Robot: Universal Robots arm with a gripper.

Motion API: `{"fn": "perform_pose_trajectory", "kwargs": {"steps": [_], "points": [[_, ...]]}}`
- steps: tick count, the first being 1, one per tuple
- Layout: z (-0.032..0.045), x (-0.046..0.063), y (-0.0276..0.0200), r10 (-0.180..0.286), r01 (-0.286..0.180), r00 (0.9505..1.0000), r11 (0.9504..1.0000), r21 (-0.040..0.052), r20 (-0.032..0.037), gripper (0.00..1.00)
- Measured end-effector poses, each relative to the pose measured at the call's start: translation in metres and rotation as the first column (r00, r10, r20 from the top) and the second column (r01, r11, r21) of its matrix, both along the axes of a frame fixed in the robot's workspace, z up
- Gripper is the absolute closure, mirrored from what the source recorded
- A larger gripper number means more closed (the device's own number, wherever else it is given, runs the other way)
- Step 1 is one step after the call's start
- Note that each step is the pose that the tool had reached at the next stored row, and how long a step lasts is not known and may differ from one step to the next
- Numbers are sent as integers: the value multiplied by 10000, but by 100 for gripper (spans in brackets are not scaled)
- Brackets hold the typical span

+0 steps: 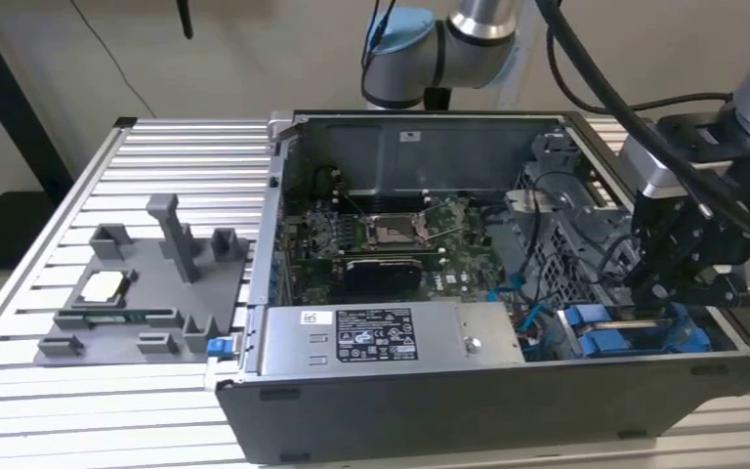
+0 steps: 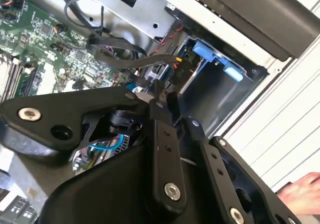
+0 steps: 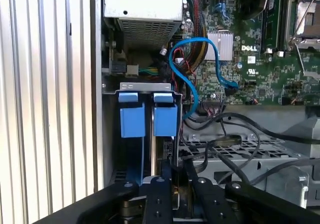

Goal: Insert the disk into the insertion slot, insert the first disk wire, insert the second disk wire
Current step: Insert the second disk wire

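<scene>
Blue plastic marks where the work stands: two blue-fronted carriers sit side by side in the insertion slot [image 3: 145,92], the grey sheet-metal bay at the case corner beside the power-supply box [image 3: 142,7]. In the first wrist view, the disk [image 3: 166,116] appears to be the carrier nearer the motherboard [image 3: 260,49], though its label is hidden and this is a judgement; the other carrier [image 3: 132,116] lies just beside it toward the case wall. Both seem pushed fully home, their long axes running into the bay, away from the blue fronts.

The gripper [image 3: 172,176] hangs directly over the rear end of the disk, so the disk's long axis runs straight away from the fingertips toward the blue tab. Its black fingers [image 3: 161,194] stand close together with only a narrow gap; whether they pinch a wire connector cannot be told, since the tips are buried among dark cables.

In the exterior view the gripper [image 1: 662,293] is lowered inside the PC case [image 1: 479,401] on that view's right, just above the blue carriers [image 1: 623,327]. A blue data cable [image 3: 200,59] loops from the motherboard toward the bay, near the disk's inner side. The disk step looks done; the wiring step seems to be in hand.
</scene>
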State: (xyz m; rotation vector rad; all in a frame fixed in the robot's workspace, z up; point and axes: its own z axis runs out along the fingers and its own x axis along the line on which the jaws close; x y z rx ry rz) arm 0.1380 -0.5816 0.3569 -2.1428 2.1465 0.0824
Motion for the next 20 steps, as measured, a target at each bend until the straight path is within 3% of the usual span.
{"fn": "perform_pose_trajectory", "kwargs": {"steps": [6, 10, 11, 14, 20], "points": [[271, -1, 0, 0, 0, 10000, 10000, 1, -8, 78], [446, -4, 1, 0, 0, 10000, 10000, 1, -8, 71], [456, -7, 4, -1, 1, 10000, 10000, -4, -8, 64], [443, -32, 24, 0, 0, 10000, 10000, -52, -6, 64], [336, -50, 67, 1, -1, 10000, 9998, -178, -3, 64]]}}
